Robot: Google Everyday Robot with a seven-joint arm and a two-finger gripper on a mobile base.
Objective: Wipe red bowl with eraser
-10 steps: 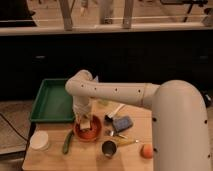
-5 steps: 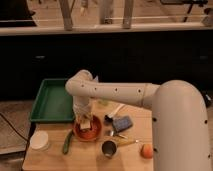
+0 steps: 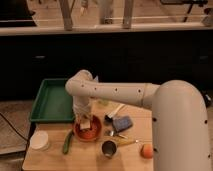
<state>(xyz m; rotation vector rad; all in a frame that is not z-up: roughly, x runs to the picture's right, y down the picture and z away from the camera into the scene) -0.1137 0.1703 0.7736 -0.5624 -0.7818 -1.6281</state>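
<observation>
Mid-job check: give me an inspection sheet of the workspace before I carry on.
Surface: wooden table, crowded.
Job's things: red bowl near the table's middle; eraser inside it.
Clutter: green tray, white cup, blue pad, metal cup, orange fruit.
Grippers: hand down over the bowl, at the eraser.
Cables: one dark cable on the floor, left of the table.
Surroundings: dark cabinets behind.
</observation>
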